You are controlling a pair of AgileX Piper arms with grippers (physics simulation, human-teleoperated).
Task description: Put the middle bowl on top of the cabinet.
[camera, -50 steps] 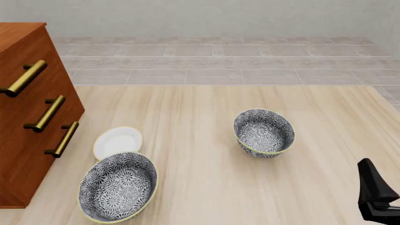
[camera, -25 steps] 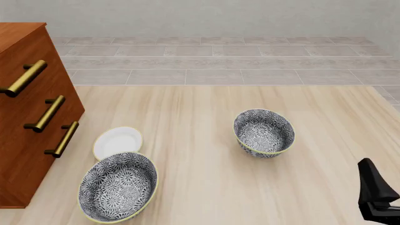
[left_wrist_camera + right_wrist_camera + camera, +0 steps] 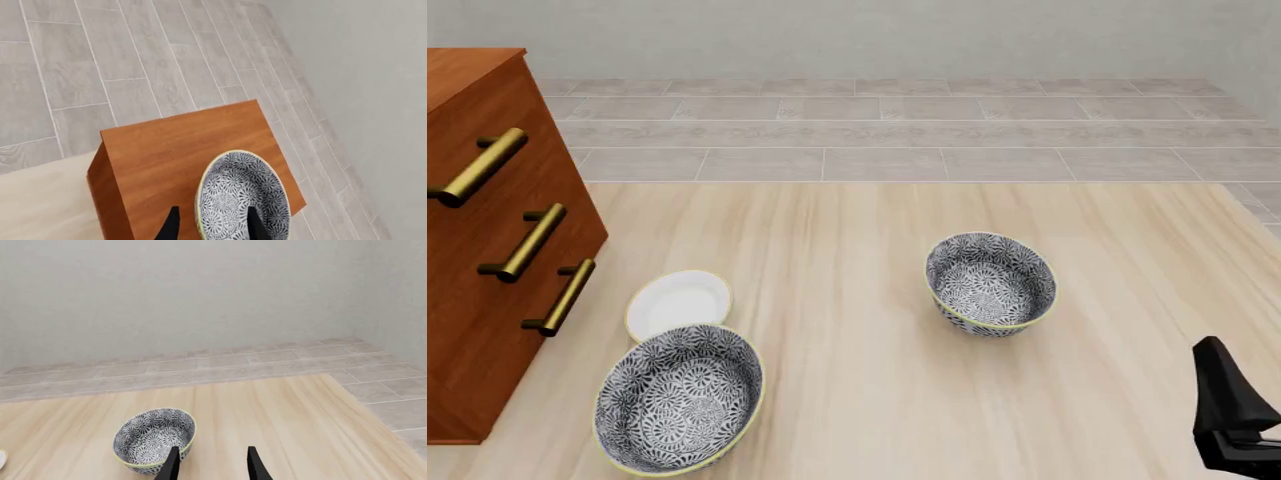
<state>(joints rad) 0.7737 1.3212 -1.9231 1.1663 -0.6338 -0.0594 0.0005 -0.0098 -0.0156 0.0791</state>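
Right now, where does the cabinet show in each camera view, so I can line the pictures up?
Left wrist view: the cabinet fills the lower middle, seen from above, with a patterned bowl on its top.
Front view: the cabinet is at the left edge, with its brass-handled front showing.
Right wrist view: not in it.
Shared landmark: the grey tiled floor.

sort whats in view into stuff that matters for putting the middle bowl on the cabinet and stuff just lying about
Part of the job:
- bowl on the cabinet, between the left gripper jaws
- cabinet

Just lying about:
- near-left bowl on the table
- right bowl on the table
- white plate beside the near-left bowl
- right gripper, open, holding nothing
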